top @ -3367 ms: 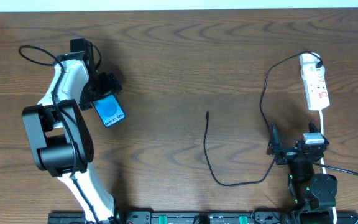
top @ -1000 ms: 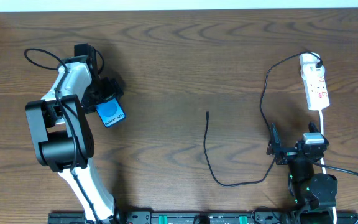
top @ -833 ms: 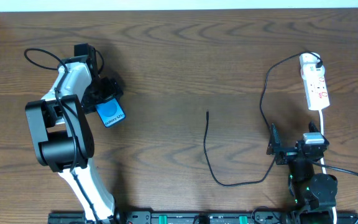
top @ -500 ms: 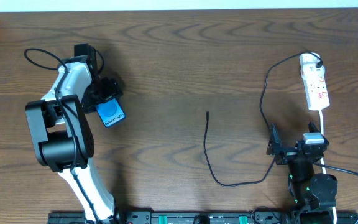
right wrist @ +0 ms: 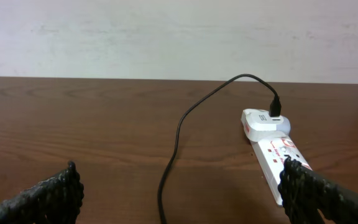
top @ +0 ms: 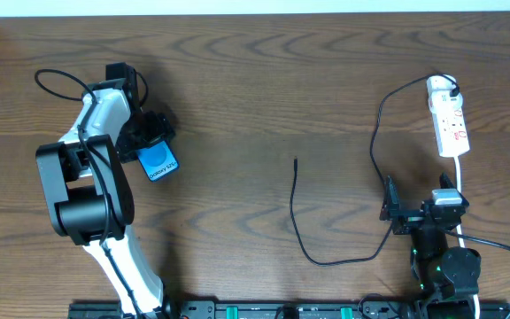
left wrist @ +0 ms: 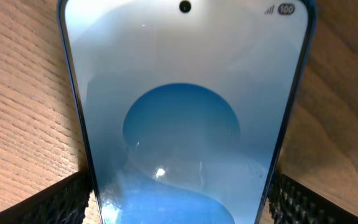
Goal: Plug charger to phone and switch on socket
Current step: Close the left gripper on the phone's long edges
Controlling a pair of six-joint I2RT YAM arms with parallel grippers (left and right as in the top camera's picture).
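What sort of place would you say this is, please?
Probably a robotics lab bench: two robot arms at a wooden table, a plain wall behind, and a phone, cable and power strip laid out for a test.

The screen of the phone (left wrist: 185, 124) is shining glossy and smooth; my pads (left wrist: 61, 202) are looking rough, matt black; the table (top: 264, 89) is showing grained wood, the socket (right wrist: 278, 152) white plastic.

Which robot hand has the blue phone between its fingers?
The left gripper: its fingers hold both edges of the phone. The right gripper is open and empty, facing the white socket.
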